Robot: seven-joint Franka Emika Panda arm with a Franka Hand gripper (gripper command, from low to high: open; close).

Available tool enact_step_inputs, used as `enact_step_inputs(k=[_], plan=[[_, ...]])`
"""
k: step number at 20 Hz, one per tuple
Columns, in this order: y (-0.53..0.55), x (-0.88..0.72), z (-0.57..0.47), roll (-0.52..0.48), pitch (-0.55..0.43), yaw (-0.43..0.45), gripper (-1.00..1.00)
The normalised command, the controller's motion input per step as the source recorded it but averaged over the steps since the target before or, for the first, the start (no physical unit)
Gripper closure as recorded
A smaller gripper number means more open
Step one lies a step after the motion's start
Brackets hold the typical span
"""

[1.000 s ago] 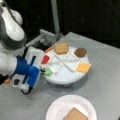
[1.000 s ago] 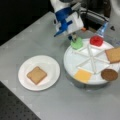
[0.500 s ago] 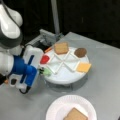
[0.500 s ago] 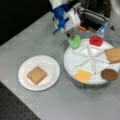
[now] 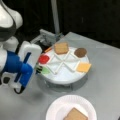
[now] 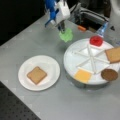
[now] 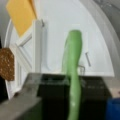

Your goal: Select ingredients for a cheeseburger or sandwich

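Green disc (image 5: 45, 70): in a front view, hanging at the tray's (image 5: 65, 77) left rim, pinched by the gripper (image 5: 38, 68), which is sitting at that view's left under the blue-and-white arm. Red disc (image 5: 44, 59), toast (image 5: 61, 48), patty (image 5: 80, 52) and cheese (image 5: 83, 67) are lying in separate tray compartments. Plate (image 5: 57, 110) at that view's bottom is carrying one toast slice (image 5: 74, 115).

Green disc (image 6: 66, 35): in a front view, dangling clear of the tray (image 6: 72, 62), above the bare table between tray and arm, gripper (image 6: 62, 28) closed on its upper edge. Plate (image 6: 47, 65) at that view's left is bearing only the toast slice (image 6: 36, 75); red disc (image 6: 96, 40), cheese (image 6: 83, 75), patty (image 6: 109, 74) and second toast (image 6: 113, 55) are waiting in the tray.

Green disc (image 7: 73, 75): in the wrist view, standing edge-on between the jaws, which are clamping it narrowly, with the tray's divider (image 7: 37, 45), cheese (image 7: 21, 15) and patty (image 7: 6, 63) behind.

Step in hand, by judgement: carrying the green layer toward the sandwich base. The stack is barely begun. The placing move calls for a level release centred on the toast slice.
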Motion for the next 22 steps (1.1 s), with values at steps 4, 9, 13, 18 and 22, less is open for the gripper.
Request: enact_step_inputs(k=[4,9,13,18,22], plan=[[-0.39,0.73,0.05,-0.004,0.078,0.406,1.00],[-0.28,0.94,-0.10,0.054,0.009,0.405,1.00],[-0.24,0.80,-0.13,0.074,-0.015,0.317,1.00],[-0.29,0.51,-0.15,0.070,-0.035,0.331,1.00],[-0.28,0.35,-0.18,0.014,0.033,0.408,1.00]])
